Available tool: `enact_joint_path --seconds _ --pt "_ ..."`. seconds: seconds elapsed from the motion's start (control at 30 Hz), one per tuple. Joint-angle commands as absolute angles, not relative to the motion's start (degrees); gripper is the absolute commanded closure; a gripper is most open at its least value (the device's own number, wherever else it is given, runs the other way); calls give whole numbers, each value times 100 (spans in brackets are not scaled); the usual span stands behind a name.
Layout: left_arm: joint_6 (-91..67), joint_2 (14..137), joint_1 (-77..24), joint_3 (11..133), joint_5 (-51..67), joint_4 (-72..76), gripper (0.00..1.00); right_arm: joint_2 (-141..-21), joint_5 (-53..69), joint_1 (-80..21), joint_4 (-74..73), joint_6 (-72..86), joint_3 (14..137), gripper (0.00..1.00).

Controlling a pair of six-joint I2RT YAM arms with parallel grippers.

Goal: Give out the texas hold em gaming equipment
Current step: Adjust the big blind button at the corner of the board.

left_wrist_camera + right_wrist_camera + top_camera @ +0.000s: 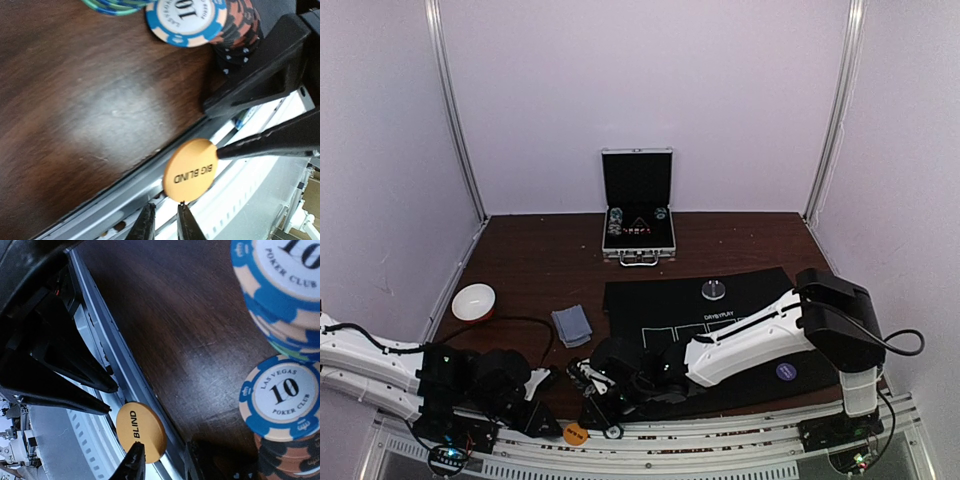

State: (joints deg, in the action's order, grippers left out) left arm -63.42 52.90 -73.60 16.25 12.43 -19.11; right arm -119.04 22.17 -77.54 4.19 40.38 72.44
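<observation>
An orange "BIG BLIND" button disc (575, 434) (190, 170) (141, 432) lies on the metal rail at the table's near edge. My left gripper (165, 206) (548, 418) is open with nothing in it, and one fingertip touches the disc's rim. My right gripper (164, 447) (603, 420) comes from the other side with its jaws apart. One finger overlaps the disc and the disc's edge lies between the jaws. Blue "10" poker chips (282, 395) (187, 20) are stacked on the wood beside it. Grey-blue cards (572, 325), a silver-grey disc (715, 290) and a purple disc (786, 371) lie farther off.
A black felt mat (660, 305) covers the table's right half. The open silver case (638, 205) stands at the back. A red-and-white round thing (474, 301) sits at the left. The grooved metal rail (720, 440) runs along the near edge, under both grippers.
</observation>
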Motion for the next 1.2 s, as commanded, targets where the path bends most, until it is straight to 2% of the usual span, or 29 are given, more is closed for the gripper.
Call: enact_joint_path --seconds 0.0,0.33,0.5,0.8,1.17 --pt "-6494 5410 -7409 1451 1465 -1342 83 -12195 2570 -7776 291 4086 7318 70" --pt "-6668 5259 -7418 1191 1493 -1240 85 -12519 3263 -7783 545 4149 7545 71" --pt "-6723 5230 -7414 1160 1504 -1152 85 -12562 3470 -7795 752 4190 7559 78" --pt "-6685 5170 -7418 967 1630 -1123 85 -12472 3914 -7899 717 3799 7515 81" --pt "-6695 4868 -7461 923 1641 -1125 84 -12310 3896 -7941 680 3648 7585 82"
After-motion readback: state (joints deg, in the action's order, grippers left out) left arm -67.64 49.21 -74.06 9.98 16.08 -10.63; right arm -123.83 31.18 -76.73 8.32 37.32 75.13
